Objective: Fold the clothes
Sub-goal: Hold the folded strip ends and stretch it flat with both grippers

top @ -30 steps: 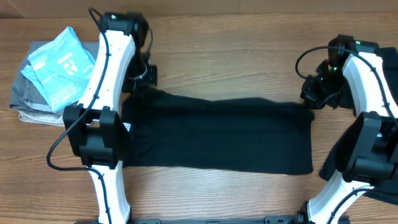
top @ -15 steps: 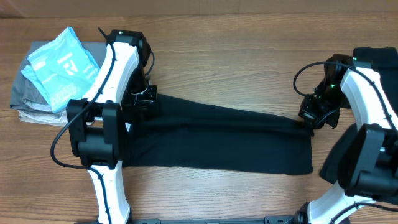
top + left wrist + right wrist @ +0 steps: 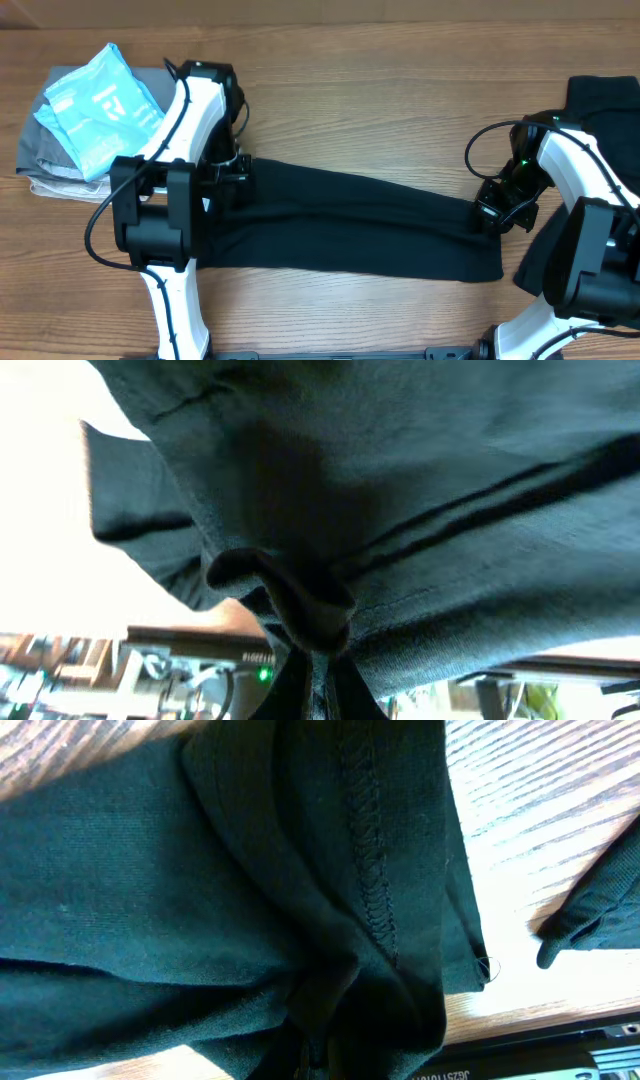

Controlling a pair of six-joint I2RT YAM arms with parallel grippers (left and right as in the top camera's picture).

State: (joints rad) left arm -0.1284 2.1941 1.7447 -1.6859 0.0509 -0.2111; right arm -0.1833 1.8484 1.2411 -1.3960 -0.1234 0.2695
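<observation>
Mid-table, shirt [image 3: 360, 225] lies stretched between the arms, with left gripper [image 3: 228, 172] and right gripper [image 3: 497, 213] each pinched shut on its far edge. Risk: an uneven pull skews the fold, or a thin pinch slips. Blue packet [image 3: 95, 105] sits far left and second black garment [image 3: 600, 95] far right; neither obstructs.

T-shirt [image 3: 350, 225] hides left gripper [image 3: 234, 172], right gripper [image 3: 492, 211] tips

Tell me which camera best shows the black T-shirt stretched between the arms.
The overhead view: the black T-shirt shows along nearly its full length. The left wrist view shows only a bunched fold close up; the right wrist view only a stitched hem.
</observation>
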